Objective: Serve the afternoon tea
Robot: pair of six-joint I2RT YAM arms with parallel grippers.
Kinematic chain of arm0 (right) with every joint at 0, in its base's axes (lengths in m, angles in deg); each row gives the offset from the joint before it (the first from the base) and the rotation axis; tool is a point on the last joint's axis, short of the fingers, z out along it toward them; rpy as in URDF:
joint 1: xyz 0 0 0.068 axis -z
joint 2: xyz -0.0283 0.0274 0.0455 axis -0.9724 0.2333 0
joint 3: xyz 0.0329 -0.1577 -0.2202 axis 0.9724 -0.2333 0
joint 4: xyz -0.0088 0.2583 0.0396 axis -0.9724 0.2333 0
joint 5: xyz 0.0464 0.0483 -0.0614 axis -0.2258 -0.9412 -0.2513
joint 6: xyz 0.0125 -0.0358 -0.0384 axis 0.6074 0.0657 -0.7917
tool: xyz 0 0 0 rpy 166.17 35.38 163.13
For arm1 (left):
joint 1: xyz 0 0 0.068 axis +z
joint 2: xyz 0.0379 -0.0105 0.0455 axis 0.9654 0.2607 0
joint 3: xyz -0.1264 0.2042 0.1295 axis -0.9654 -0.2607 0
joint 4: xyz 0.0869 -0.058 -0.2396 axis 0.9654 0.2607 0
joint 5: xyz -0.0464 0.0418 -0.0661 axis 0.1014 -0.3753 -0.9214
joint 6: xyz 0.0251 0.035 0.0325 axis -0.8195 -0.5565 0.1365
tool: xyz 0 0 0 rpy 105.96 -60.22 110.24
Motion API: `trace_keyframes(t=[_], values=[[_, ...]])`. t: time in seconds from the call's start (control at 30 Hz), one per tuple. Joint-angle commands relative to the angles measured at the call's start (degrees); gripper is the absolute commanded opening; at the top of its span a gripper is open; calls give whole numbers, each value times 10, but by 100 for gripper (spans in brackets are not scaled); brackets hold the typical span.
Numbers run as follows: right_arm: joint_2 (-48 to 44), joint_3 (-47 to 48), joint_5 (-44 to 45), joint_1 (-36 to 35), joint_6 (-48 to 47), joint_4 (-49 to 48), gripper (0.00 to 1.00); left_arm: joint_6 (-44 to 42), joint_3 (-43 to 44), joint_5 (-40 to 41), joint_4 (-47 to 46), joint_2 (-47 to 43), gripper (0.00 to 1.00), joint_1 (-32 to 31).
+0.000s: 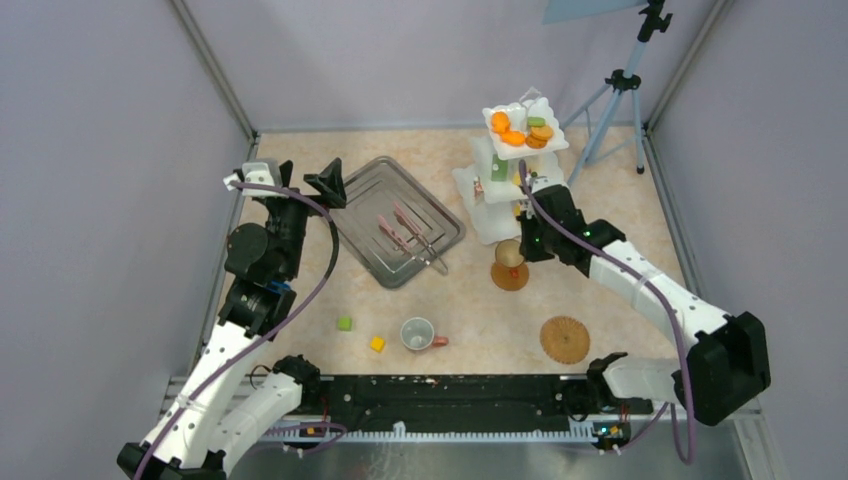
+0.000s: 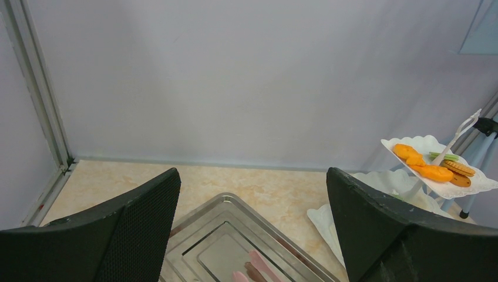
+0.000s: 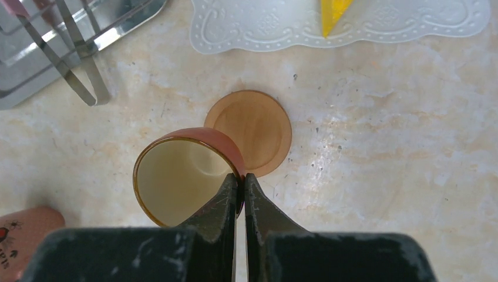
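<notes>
My right gripper (image 1: 522, 243) (image 3: 241, 176) is shut on the rim of a small brown cup (image 1: 510, 254) (image 3: 176, 182) with a cream inside. It holds the cup tilted over a round brown mat (image 1: 510, 277) (image 3: 253, 130). A second mat (image 1: 565, 340) lies near right. A pink cup (image 1: 417, 333) with a pink handle stands at the near middle. The white three-tier stand (image 1: 497, 180) has orange rounds (image 1: 515, 136) on top and a yellow wedge (image 3: 333, 10) on its bottom plate (image 3: 411, 23). My left gripper (image 1: 330, 185) (image 2: 252, 176) is open and empty high by the tray's left corner.
A grey steel tray (image 1: 375, 195) (image 2: 235, 235) with pink tongs (image 1: 410, 235) (image 3: 70, 53) lies left of the stand. A green cube (image 1: 344, 324) and a yellow cube (image 1: 377, 344) lie loose near the pink cup. A tripod (image 1: 620, 100) stands at the back right. Walls enclose the table.
</notes>
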Motion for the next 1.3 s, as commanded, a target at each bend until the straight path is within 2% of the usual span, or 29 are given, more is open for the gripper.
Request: trace_keyframes(t=[0.0,0.13,0.4,0.67,1.1,1.13,1.23,1.27], values=[[44,3,-31,14,-39,-30,0,5,13,-4,-11,-3,99,0],[90,1,-10,27,-59,-39,0,6,13,-5,-11,-3,99,0],[99,-2,-53,66,-70,-55,0,5,13,-5,-12,-5,99,0],[129,3,-81,67,-79,-64,0,5,13,-5,-12,-7,99,0],[145,7,-73,67,-90,-50,0,4,13,-3,-12,-9,99,0],[145,8,-73,67,-90,-49,2,5,13,-3,-12,-10,99,0],[139,10,-72,66,-89,-46,28,4,13,-3,-12,-9,99,0],[133,13,-70,67,-88,-41,33,5,13,-3,-12,-8,99,0]])
